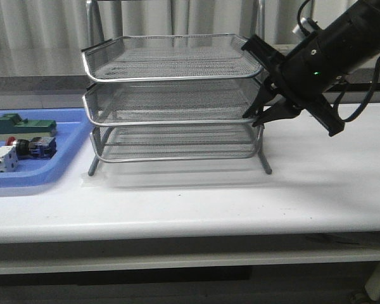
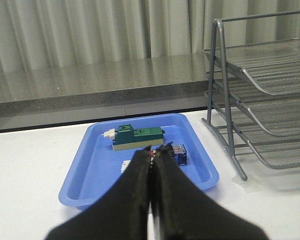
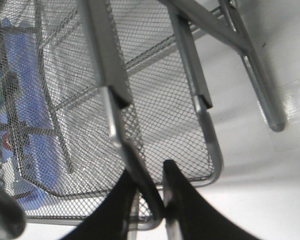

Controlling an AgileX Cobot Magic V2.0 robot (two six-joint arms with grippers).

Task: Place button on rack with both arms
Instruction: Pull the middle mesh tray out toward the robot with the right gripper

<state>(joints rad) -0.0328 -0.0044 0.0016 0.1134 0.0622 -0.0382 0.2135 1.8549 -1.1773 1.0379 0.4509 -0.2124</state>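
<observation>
The button (image 1: 35, 147) lies on its side in the blue tray (image 1: 75, 149) at the left, red head to the left. The left wrist view shows its blue rear block (image 2: 179, 153) just beyond my left gripper (image 2: 152, 150), which is shut and empty above the tray (image 2: 97, 165); this gripper is out of the front view. The silver three-tier rack (image 1: 171, 78) stands mid-table. My right gripper (image 1: 258, 116) is at its right front corner, closed on a rim wire of the rack (image 3: 102, 50) that runs between its fingers (image 3: 172, 180).
A green rectangular block (image 1: 22, 125) lies behind the button in the tray, and a white boxy component (image 1: 1, 161) lies in front. The rack's legs (image 1: 265, 166) rest on the white table. A curtain and grey ledge run behind.
</observation>
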